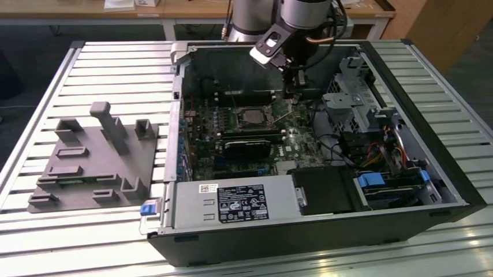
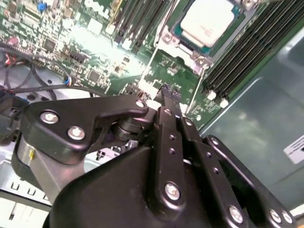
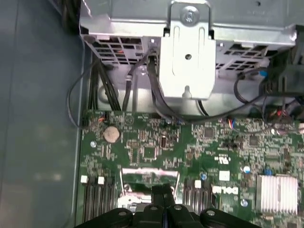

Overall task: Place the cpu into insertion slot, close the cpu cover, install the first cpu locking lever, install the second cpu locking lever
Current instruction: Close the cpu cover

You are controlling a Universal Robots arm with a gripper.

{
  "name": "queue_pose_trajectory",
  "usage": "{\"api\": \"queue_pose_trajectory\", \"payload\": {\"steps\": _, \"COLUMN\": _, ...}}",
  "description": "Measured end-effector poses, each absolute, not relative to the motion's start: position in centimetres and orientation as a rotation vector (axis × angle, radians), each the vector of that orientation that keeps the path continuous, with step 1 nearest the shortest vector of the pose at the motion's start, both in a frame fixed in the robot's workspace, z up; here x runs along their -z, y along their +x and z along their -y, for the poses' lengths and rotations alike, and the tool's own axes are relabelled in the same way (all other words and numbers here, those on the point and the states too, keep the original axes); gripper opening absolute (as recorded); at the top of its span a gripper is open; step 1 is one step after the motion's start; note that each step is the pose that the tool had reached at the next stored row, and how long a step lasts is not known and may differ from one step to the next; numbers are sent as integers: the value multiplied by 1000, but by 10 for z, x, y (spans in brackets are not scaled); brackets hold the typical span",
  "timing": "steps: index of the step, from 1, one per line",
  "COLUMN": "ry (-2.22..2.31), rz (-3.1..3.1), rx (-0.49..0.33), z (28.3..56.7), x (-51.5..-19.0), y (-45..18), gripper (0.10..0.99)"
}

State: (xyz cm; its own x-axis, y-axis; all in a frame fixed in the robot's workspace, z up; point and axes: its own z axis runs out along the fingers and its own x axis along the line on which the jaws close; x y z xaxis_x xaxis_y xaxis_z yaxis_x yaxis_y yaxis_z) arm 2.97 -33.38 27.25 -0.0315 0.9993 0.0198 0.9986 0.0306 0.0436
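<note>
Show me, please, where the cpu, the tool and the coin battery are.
cpu (image 2: 206,21), second wrist view, middle of its silvery top.
tool (image 3: 164,190), first wrist view, midway between its fingertips.
coin battery (image 3: 111,134), first wrist view, centre of its round face.

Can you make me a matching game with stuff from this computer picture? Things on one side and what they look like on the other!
Things:
1. cpu
2. hand
3. coin battery
4. holder block

Looks:
A. black
B. grey, on the slatted table
C. pale silvery square
D. small round disc on the green board

Pairs: 1-C, 2-A, 3-D, 4-B
</note>
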Motion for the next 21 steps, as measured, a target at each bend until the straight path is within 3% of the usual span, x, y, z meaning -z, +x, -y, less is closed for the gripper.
{"api": "queue_pose_trajectory", "payload": {"steps": 21, "ry": 2151, "rz": -2269, "rx": -55, "z": 323, "x": -259, "y": 52, "gripper": 106}}
